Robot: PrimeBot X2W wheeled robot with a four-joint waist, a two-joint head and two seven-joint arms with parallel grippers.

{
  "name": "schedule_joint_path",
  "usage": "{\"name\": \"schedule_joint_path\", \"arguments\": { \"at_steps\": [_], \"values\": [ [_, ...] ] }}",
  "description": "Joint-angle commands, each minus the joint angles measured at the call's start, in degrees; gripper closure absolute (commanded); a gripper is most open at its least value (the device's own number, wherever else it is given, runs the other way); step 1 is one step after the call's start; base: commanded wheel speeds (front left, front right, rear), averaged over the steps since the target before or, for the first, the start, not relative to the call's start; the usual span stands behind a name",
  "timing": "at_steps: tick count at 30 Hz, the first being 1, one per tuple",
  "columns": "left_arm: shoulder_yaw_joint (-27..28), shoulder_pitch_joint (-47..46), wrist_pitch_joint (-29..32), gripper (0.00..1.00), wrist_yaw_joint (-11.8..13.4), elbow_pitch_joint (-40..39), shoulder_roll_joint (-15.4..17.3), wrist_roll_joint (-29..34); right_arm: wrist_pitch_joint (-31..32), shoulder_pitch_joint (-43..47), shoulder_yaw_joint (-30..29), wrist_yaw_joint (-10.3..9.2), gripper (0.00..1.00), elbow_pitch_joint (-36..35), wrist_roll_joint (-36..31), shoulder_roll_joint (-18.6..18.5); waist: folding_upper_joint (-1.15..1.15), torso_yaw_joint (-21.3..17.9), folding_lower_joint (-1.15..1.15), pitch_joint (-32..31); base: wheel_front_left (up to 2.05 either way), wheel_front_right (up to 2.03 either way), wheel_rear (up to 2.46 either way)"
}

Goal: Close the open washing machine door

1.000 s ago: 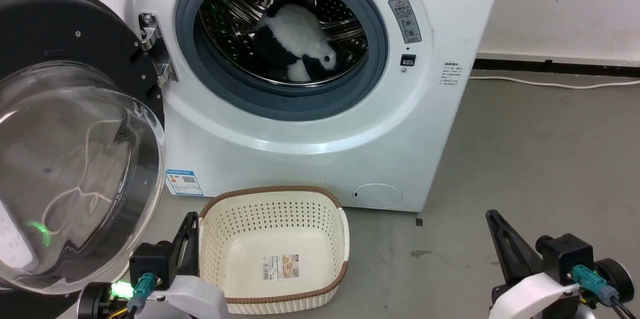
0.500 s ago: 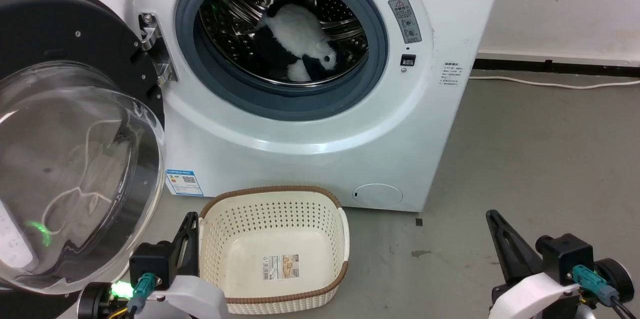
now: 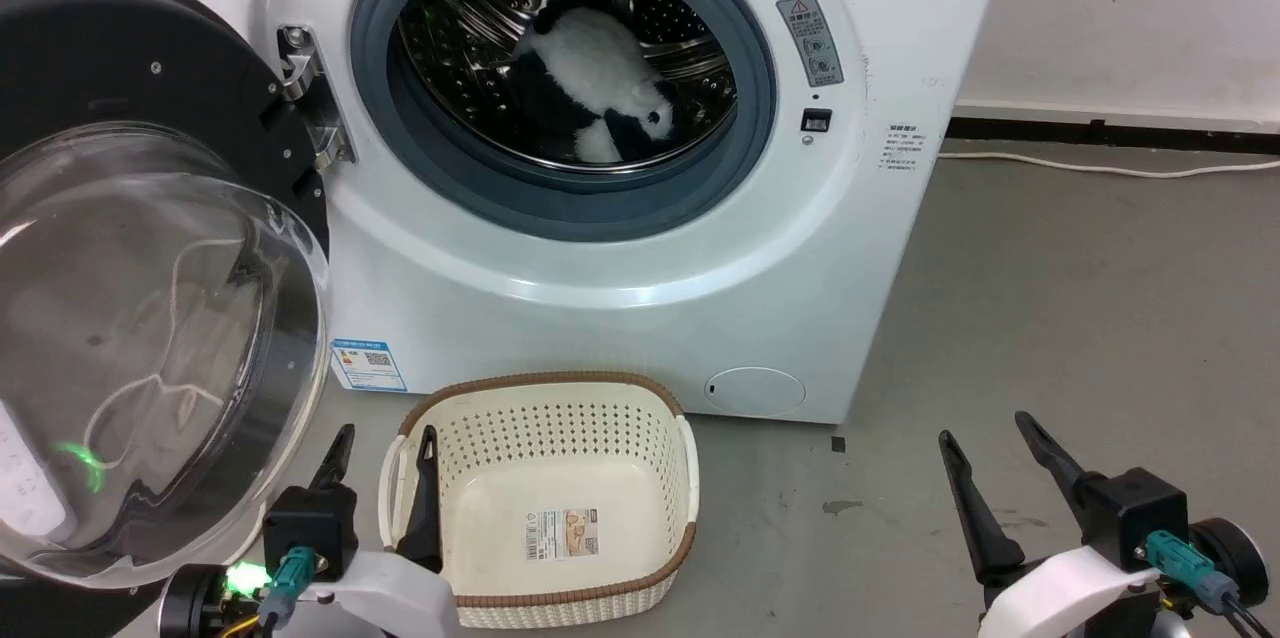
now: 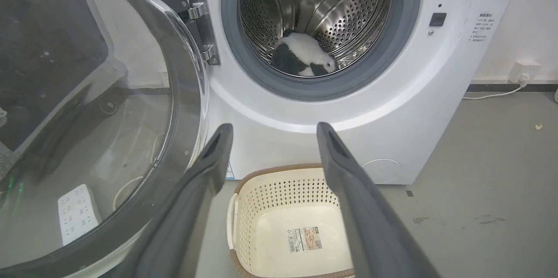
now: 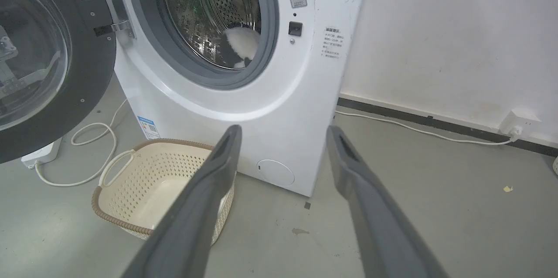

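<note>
Change: my left fingers point(image 3: 425, 503) and my right fingers point(image 3: 975, 518) were pinched together a moment ago. Now both pairs stand spread wide and hold nothing.
Door: the big round black-ringed, clear-glass washing machine door point(image 3: 150, 268) hangs swung fully open on its hinge. It is left of the white boxy front-loading washing machine point(image 3: 600, 318), near my left fingers and untouched.
Drum: a black-and-white plush toy point(image 3: 600, 83) lies inside.
Basket: a cream perforated plastic basket point(image 3: 545, 381) sits on the floor before the machine, just beside my left fingers.
Meaning: I judge this a readying step, with none of the closing done yet. My left side is better placed to push the door round.
Risk: whether the door's swing passes above the basket, I cannot tell.
</note>
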Motion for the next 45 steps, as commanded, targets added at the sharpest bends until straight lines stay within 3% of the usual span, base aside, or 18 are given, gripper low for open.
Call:
{"name": "schedule_joint_path", "arguments": {
  "at_steps": [1,18,34,45],
  "values": [
    [-0.15,-0.04,-0.58,0.0,-0.02,-0.07,0.0,-0.05,-0.57,0.04,-0.2,0.0,0.0,0.17,0.65,0.01,0.0,0.04,0.0,-0.01,0.0,0.0,0.0],
    [-1.14,0.12,-2.61,0.0,-0.27,-0.22,0.07,-0.2,-2.6,0.47,-0.62,0.01,0.0,0.71,2.36,0.04,0.0,2.35,0.0,-0.36,0.0,0.0,0.0],
    [-2.24,0.54,-4.53,0.0,-0.69,-0.3,0.46,-0.2,-4.51,1.09,0.63,0.02,0.0,0.65,3.18,0.07,0.0,8.36,0.0,-1.12,0.0,0.0,0.0],
    [-1.94,1.88,-5.85,0.0,0.52,-2.24,0.52,-0.3,-5.83,-0.76,3.39,0.02,0.0,1.89,3.25,0.08,0.0,11.7,0.0,-0.25,0.0,0.0,0.0]
  ]
}}
